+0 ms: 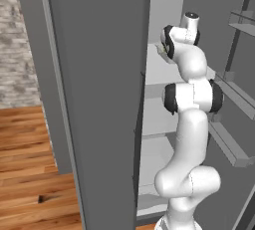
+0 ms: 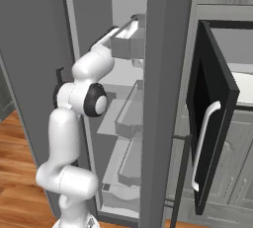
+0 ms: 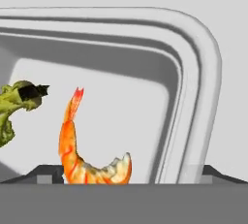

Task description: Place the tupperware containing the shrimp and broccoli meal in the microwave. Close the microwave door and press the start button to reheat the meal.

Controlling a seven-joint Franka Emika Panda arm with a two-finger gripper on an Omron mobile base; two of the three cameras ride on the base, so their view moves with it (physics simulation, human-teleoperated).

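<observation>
White Franka arm with dark joints (image 1: 189, 99) reaches up and forward into the open tall grey fridge (image 2: 123, 98), upper arm passing between the fridge's grey door panel (image 1: 99, 99) and the pale interior shelves (image 1: 159, 74). In the left base view the wrist sits at upper shelf height, with a sliver of green just beside it at the shelf edge, too small to identify. In the right base view the forearm runs up toward the grey door-side bins (image 2: 129, 42) and the hand end is hidden behind them. Hand view looks close down into the small shallow translucent grey-white tupperware with rounded corners and raised rim (image 3: 203, 72); the curled orange shrimp (image 3: 82, 160) lies on its pale floor near the bottom of the view, the green broccoli floret (image 3: 14, 104) sits at the left edge, apart from the shrimp. The tupperware is right under the hand, inside the fridge by the look of the base views; exact shelf cannot be told. Finger tips (image 3: 48, 174) show as small dark wedges low at both sides, wide apart, one on each side of the shrimp; whether they touch or clamp the rim cannot be told. To the right, the grey microwave with pale interior (image 2: 237, 74) stands with its dark windowed door with white bar handle (image 2: 210, 123) swung open, well apart from the arm.
</observation>
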